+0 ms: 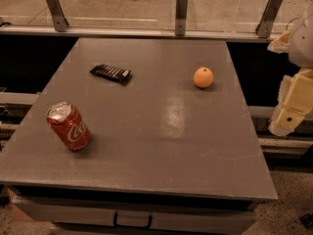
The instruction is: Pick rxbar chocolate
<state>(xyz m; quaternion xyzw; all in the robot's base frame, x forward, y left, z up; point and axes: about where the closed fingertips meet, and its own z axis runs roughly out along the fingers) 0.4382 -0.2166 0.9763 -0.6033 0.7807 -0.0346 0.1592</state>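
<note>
Gripper [291, 109] beside table's [171, 165] right edge, spread fully open; reach across, lower squarely over flat bar [111, 73], pinch narrow sides.

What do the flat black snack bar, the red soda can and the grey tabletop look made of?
The flat black rxbar chocolate: probably thin plastic film, slightly glossy, pale printed stripes. The red Coca-Cola can: likely painted aluminium, silvery top. The grey table: matte laminate or painted board, dull sheen, faint scratches. The gripper, beyond the table's right edge, looks like cream plastic.

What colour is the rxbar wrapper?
Rxbar black, pale stripes, camera view; gripper right of table.
</note>
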